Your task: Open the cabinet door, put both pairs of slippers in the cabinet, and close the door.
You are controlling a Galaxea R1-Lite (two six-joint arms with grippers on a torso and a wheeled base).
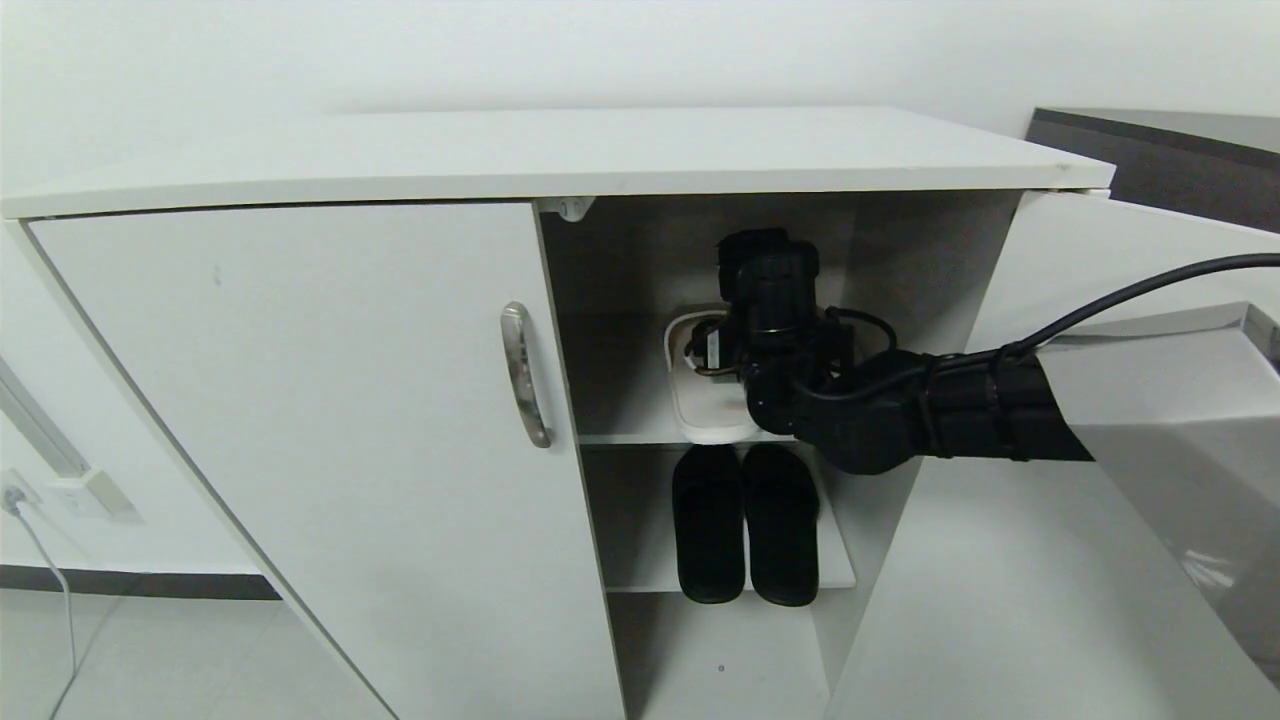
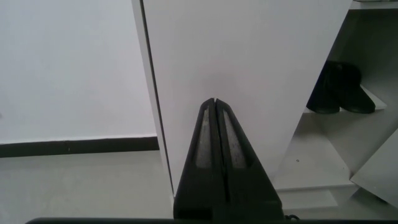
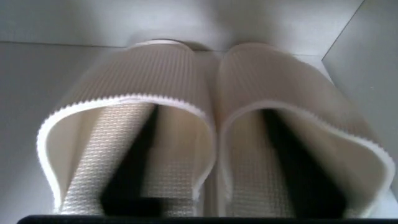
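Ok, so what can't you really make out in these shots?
White slippers: head view, mostly covered by the right arm; right wrist view, heels cut off at the edge.
Whether anything grips them: unclear in both views.
Left half of the cabinet: head view, behind the closed left door.
Its floor: head view, partly cut off by the frame's edge.

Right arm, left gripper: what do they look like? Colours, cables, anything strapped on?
Right arm: black rounded joint links, with a light grey shell farther up. A black cable runs along it, held by black bands. Left gripper: two black tapered fingers with grey textured pads.
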